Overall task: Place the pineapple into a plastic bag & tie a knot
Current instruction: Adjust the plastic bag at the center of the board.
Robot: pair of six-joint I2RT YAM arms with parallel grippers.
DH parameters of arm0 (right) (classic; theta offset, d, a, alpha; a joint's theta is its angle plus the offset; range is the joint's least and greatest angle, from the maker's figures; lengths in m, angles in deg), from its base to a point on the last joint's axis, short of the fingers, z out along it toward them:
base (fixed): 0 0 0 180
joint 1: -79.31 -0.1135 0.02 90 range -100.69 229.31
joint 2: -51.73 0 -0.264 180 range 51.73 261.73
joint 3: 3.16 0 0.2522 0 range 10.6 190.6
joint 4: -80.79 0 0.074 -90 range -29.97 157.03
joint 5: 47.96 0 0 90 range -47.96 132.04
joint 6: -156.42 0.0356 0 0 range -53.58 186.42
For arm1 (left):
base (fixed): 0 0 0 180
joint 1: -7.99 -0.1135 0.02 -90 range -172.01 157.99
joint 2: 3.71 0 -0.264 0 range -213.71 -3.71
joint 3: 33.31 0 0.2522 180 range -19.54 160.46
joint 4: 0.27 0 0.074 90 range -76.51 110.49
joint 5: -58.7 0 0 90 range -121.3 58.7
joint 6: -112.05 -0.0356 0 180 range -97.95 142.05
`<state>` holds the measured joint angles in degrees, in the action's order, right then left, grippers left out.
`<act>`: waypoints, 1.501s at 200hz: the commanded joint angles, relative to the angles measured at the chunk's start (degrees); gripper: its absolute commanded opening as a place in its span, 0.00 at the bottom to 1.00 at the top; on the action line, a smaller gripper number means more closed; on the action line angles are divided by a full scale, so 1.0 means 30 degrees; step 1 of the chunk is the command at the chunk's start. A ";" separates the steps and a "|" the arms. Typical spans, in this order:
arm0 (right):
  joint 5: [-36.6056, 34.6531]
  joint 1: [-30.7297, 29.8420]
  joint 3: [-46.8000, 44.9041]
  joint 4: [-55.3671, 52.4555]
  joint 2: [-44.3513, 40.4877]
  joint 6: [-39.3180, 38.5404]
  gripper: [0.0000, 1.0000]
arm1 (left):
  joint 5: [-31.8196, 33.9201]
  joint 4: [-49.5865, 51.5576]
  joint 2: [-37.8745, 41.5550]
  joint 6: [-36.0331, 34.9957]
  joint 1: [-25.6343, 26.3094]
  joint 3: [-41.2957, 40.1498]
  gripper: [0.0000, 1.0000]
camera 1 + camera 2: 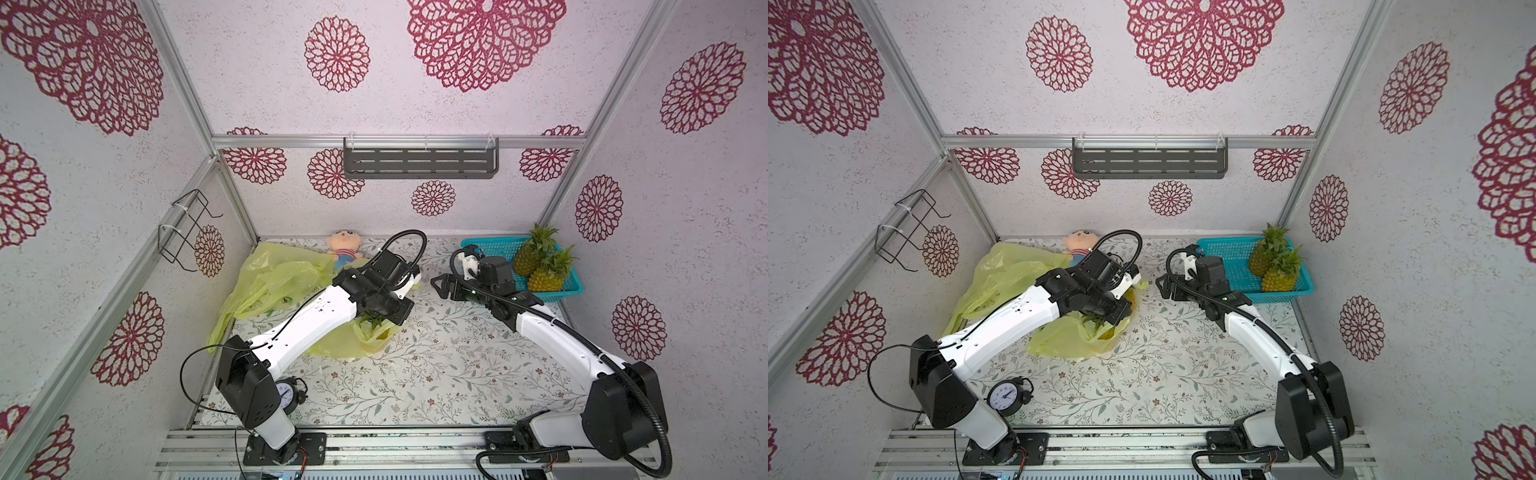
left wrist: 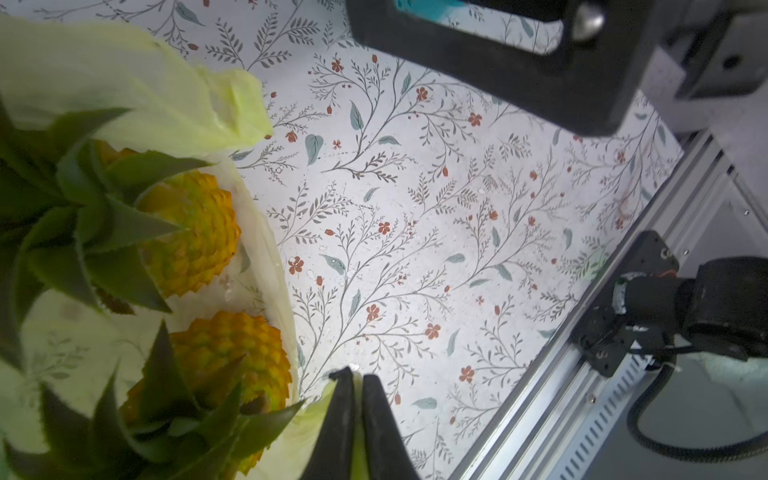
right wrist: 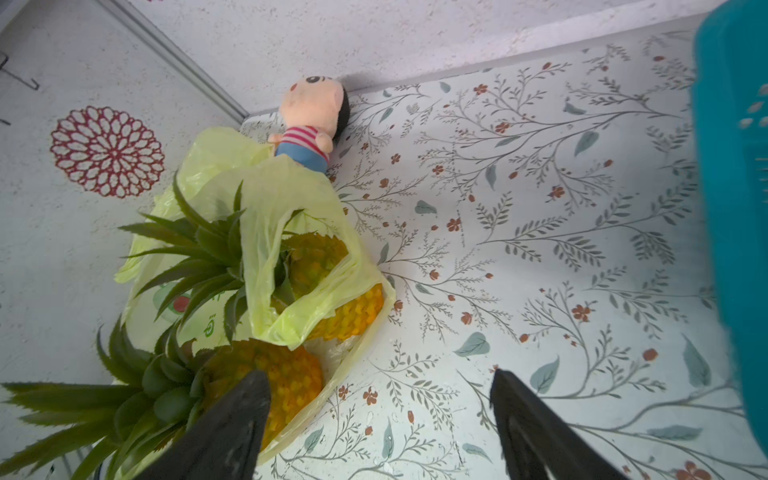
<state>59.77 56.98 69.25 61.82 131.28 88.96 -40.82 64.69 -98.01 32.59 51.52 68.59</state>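
The left hand is clenched on a fold at the rim of the yellow plastic bag, with film pinched between its fingertips. Two pineapples lie inside that bag on the counter, their leafy crowns reaching out of its mouth. The right hand hovers just beside the bag, spread and empty. Loading looks done, and tying appears to be starting. The next move likely calls for the right hand to catch the loose handle, so both ends can be crossed and pulled tight.
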 commanded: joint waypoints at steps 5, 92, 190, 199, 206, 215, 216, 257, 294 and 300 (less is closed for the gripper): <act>0.1891 -0.0632 0.1527 -0.0171 0.0814 -0.1832 0.85 | -0.0059 -0.0202 0.0767 -0.0408 0.0175 -0.0018 0.03; 0.2385 -0.1771 0.5280 -0.1376 0.5533 -0.3728 0.76 | -0.0401 -0.0656 0.1814 -0.0517 0.0168 -0.0756 0.05; -0.0492 -0.1700 0.5700 -0.1053 0.3471 -0.2586 0.00 | 0.1185 0.0101 0.4127 -0.0688 0.0154 -0.1041 0.02; -0.0815 -0.1666 0.5587 -0.1296 0.2677 -0.2385 0.00 | 0.1332 0.0122 0.4859 -0.0733 0.0117 -0.1267 0.02; -0.1086 -0.1615 0.5473 -0.1459 0.2047 -0.2277 0.00 | 0.1438 0.0048 0.5454 -0.0782 0.0075 -0.1412 0.02; -0.1486 -0.1553 0.5412 -0.1749 0.1322 -0.2074 0.00 | 0.1471 -0.0142 0.6299 -0.0810 -0.0077 -0.1625 0.02; -0.1531 -0.1538 0.5411 -0.1778 0.1231 -0.2041 0.00 | 0.1472 -0.0167 0.6401 -0.0815 -0.0101 -0.1659 0.02; -0.4013 -0.1187 0.5932 -0.3135 -0.1348 -0.1602 0.00 | 0.0880 -0.3457 0.9922 -0.0147 -0.2383 -0.3252 0.02; -0.5597 -0.0940 0.8486 -0.4506 -0.1707 -0.2139 0.00 | 0.0799 -0.6271 1.0376 0.0573 -0.4544 -0.2638 0.00; -0.5841 -0.0874 0.9108 -0.4802 -0.1563 -0.2282 0.00 | 0.0872 -0.6559 1.0134 0.0489 -0.4744 -0.2198 0.00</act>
<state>48.08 53.47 89.43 47.83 127.74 82.97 -38.07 55.29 -66.61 33.51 39.85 58.65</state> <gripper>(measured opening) 0.054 0.040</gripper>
